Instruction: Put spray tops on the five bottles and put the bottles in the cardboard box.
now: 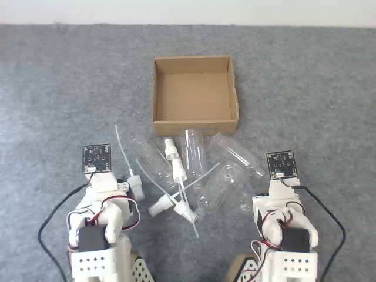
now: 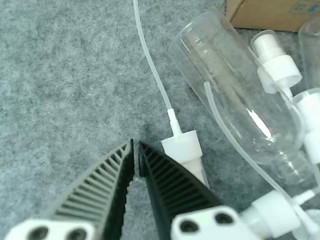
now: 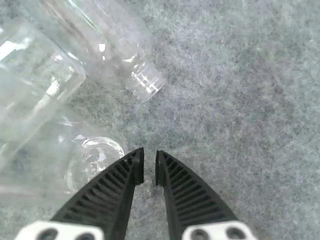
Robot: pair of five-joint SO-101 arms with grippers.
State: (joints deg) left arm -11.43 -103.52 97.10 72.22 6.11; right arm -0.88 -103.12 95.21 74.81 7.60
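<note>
Left gripper (image 2: 136, 146) sits closed beside a spray top (image 2: 183, 149), right gripper (image 3: 149, 161) beside bottles (image 3: 112, 47).

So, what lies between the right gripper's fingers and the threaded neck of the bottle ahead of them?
Bare grey mat only, by the right wrist view, from the right gripper to the threaded neck.

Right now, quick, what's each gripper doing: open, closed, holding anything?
Left gripper: closed, holding nothing; a spray top lies just beside it.
Right gripper: closed, holding nothing, next to an uncapped bottle.
</note>
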